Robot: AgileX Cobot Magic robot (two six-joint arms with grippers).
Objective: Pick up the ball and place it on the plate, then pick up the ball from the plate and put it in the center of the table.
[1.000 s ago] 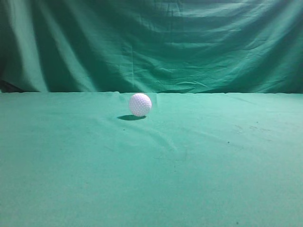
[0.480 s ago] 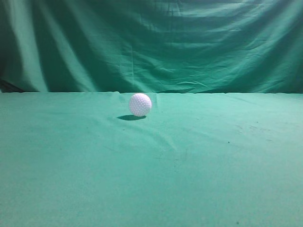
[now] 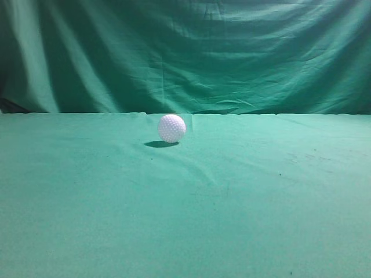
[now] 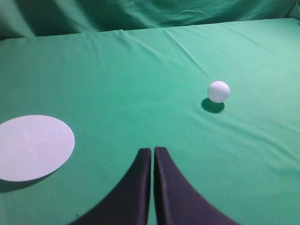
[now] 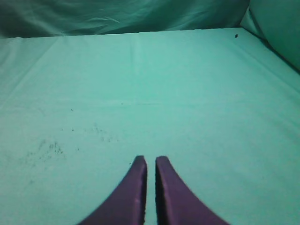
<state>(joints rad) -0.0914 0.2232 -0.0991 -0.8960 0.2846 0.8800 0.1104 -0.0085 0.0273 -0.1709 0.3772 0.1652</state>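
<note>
Ball (image 4: 218, 91) lies far and right of the clenched left gripper (image 4: 153, 151); the clenched right gripper (image 5: 150, 161) does not see it.

You are looking at a staged test set, not a home or shop: a counter (image 3: 243, 220) draped in light green cloth, closed off behind by a darker, creased green backdrop (image 3: 232, 52). Ahead of the jaws in both wrist views lies cloth, with a ball and a flat white disc on it in the left one, and no furniture, walls or fittings in view.
</note>
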